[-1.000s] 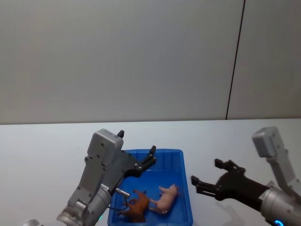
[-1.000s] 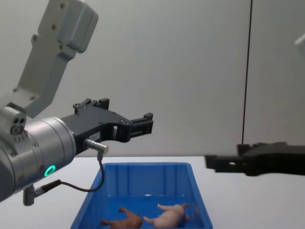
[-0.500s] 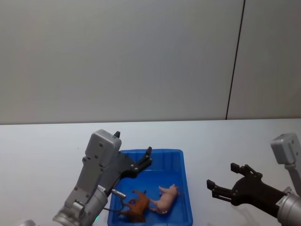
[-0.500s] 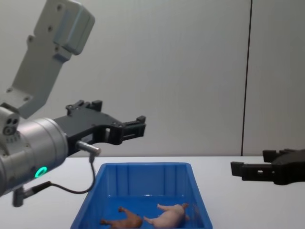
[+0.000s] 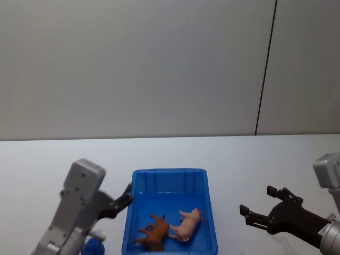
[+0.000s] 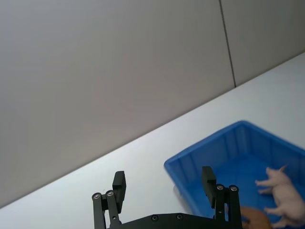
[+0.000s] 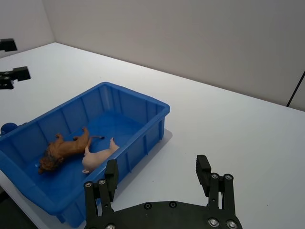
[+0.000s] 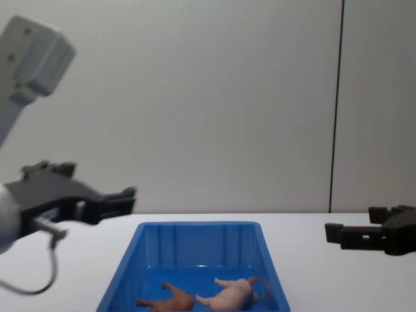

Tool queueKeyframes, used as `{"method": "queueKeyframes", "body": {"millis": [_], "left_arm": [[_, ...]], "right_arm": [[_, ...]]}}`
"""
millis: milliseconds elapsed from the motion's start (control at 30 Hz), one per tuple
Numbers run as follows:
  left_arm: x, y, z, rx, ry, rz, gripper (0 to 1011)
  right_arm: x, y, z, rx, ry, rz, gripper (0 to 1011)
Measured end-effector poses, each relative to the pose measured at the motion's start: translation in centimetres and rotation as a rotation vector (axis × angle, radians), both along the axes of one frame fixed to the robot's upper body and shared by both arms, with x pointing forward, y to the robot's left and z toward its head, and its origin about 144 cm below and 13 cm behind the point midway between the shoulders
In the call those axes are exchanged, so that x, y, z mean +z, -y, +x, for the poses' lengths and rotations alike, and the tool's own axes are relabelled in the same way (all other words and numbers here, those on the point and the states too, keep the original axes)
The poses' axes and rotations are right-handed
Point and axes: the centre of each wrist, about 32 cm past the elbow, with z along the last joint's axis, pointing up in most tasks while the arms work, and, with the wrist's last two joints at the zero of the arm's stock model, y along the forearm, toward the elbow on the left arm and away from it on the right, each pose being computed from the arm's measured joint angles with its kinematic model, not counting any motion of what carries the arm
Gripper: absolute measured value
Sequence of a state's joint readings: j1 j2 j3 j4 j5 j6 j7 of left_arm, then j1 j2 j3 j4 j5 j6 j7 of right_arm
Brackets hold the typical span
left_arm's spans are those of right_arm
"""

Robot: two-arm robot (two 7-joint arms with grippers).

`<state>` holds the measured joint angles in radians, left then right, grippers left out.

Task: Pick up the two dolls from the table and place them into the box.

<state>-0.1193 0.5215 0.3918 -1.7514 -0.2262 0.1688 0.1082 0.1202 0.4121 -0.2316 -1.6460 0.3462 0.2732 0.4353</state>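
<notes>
Since earlier: left tool (image 6: 163,180) drawn back left off box (image 5: 169,172), spread wide; right tool (image 5: 258,202) wide, empty. Box holds pink toy pig and brown toy lion, side by side.

No text, label, brand, number or sign can be read in any of the views
</notes>
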Motion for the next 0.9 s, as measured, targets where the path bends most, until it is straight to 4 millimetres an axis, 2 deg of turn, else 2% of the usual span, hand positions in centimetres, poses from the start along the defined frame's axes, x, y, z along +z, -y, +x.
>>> {"method": "queueKeyframes", "body": {"millis": [433,900], "left_arm": [[-1.6,-2.7,-2.8,0.084,-0.096,0.027,1001],[-3.9,-4.2,-4.1,0.082,-0.159,0.004,1001]], "right_arm": [[-0.1,0.2,-0.1,-0.004,0.0,-0.002,1001],[0.0,0.3,-0.2,-0.005,0.001,-0.002,1001]]}}
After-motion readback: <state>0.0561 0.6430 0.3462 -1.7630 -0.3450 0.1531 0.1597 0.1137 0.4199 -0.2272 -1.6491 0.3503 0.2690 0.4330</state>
